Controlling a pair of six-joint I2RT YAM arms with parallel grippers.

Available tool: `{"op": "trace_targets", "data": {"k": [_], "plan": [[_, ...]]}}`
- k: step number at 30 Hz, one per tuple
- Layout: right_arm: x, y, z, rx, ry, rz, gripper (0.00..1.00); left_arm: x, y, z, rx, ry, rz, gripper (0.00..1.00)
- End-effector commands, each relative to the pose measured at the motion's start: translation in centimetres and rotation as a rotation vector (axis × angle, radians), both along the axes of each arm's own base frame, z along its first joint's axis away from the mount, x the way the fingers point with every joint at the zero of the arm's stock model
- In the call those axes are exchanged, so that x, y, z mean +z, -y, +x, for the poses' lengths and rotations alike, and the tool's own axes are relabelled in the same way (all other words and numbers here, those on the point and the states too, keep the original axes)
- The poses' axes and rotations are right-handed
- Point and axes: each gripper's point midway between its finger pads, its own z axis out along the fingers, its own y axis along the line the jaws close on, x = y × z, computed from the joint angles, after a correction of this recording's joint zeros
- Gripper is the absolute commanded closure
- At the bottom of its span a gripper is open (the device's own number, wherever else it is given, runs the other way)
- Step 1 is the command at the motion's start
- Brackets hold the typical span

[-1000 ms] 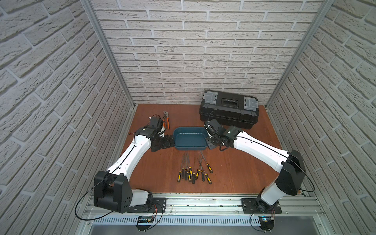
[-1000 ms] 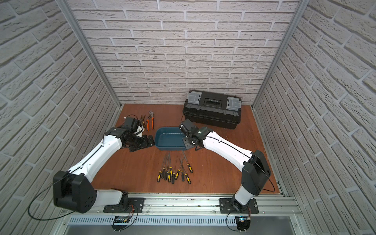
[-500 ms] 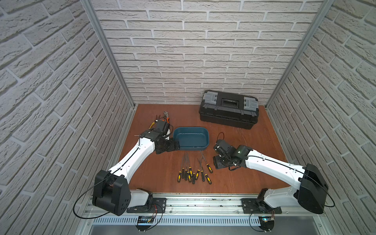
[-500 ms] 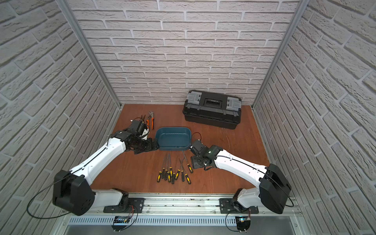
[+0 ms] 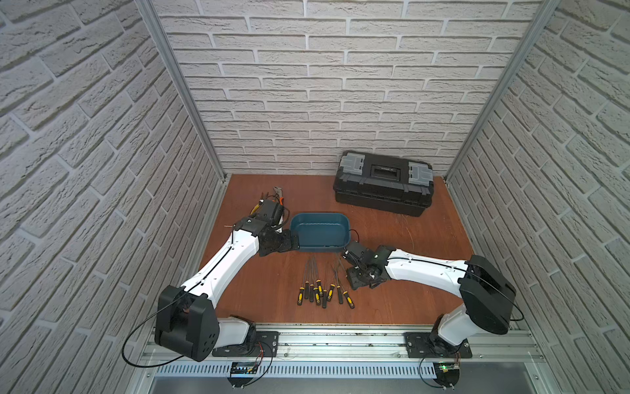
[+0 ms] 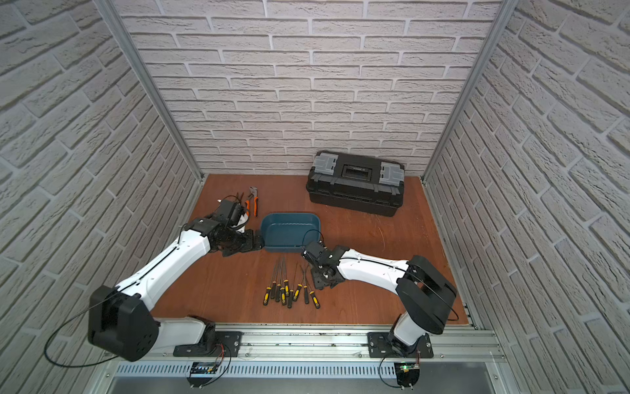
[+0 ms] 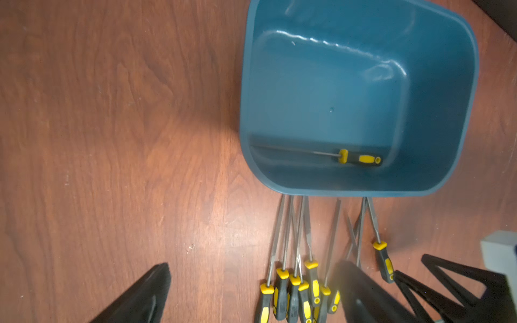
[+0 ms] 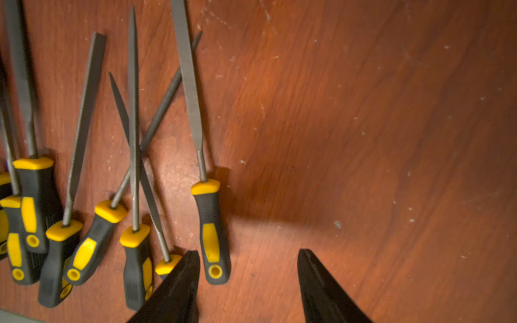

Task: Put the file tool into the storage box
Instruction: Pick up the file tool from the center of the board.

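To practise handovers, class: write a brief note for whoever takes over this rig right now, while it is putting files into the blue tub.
The left pincer is open and empty, beside one end of the tub.
The right pincer is open and empty, low over the table, next to the outermost file.
Done: one file lies inside the tub.
Left: the other files lie in a row on the table in front of the tub; the outermost looks the easiest next pick.

Leftmost file handles [image 8: 4,179] short of the edge
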Motion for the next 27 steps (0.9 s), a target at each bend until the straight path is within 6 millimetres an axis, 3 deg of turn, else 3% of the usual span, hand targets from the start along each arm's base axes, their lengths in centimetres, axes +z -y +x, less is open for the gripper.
{"op": "trace_targets", "data": {"k": [1, 10, 27], "plan": [[0.2, -1.9, 0.6, 0.051, 0.02, 0.027, 0.41, 1.5, -0.5, 0.3, 0.012, 0.045, 0.026, 0.02], [-1.4, -2.5, 0.3, 0.088, -0.006, -0.026, 0.48, 1.4, -0.7, 0.0, 0.003, 0.035, 0.044, 0.02], [-2.5, -1.3, -0.5, 0.103, -0.024, -0.081, 0.74, 1.5, -0.6, 0.2, -0.024, 0.038, 0.055, 0.02]]}}
